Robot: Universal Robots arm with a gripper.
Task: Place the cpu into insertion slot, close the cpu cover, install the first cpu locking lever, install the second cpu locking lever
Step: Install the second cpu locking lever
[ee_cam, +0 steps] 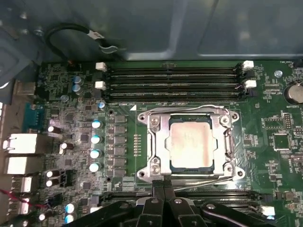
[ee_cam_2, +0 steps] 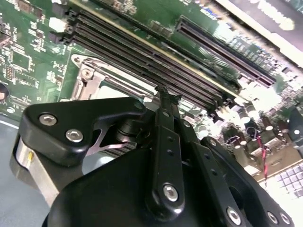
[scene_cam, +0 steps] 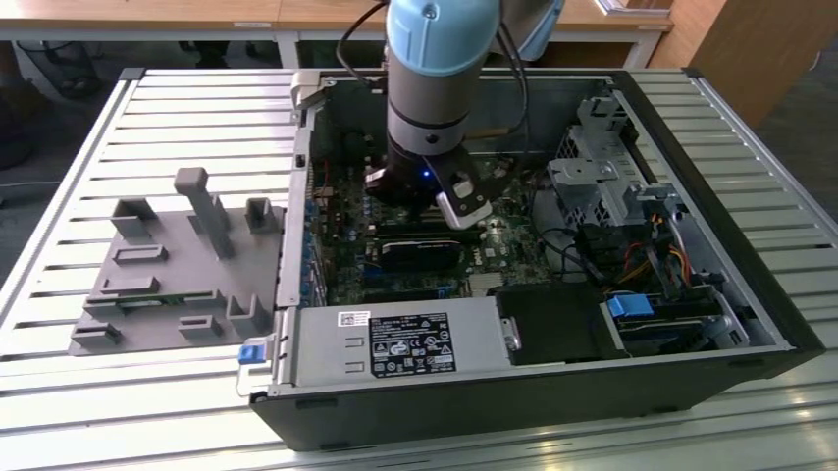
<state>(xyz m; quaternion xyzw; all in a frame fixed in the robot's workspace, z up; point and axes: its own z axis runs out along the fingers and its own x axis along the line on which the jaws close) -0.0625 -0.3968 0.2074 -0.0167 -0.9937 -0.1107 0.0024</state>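
In the first wrist view the cpu (ee_cam: 190,144), a silver-grey square, lies in the insertion slot (ee_cam: 233,142) on the green motherboard. The cpu cover (ee_cam: 158,142) is down flat around it, the chip showing through its window. Thin metal lever rods run along two sides of the socket, one (ee_cam: 189,107) by the memory slots and one (ee_cam: 208,178) by my fingers. My gripper (ee_cam: 164,183) is shut, its black tips together just at the socket's edge, with nothing seen between them. The second wrist view shows the gripper (ee_cam_2: 164,91) beside the socket frame (ee_cam_2: 90,78). In the exterior view the gripper (scene_cam: 439,211) reaches into the open case.
Long black memory slots (ee_cam: 173,80) run beside the socket, with capacitors (ee_cam: 96,139) on another side. The case walls (scene_cam: 681,128), a drive cage (scene_cam: 596,186) and the power supply (scene_cam: 406,343) hem in the board. A grey fixture (scene_cam: 171,265) sits on the slatted table at the exterior view's left.
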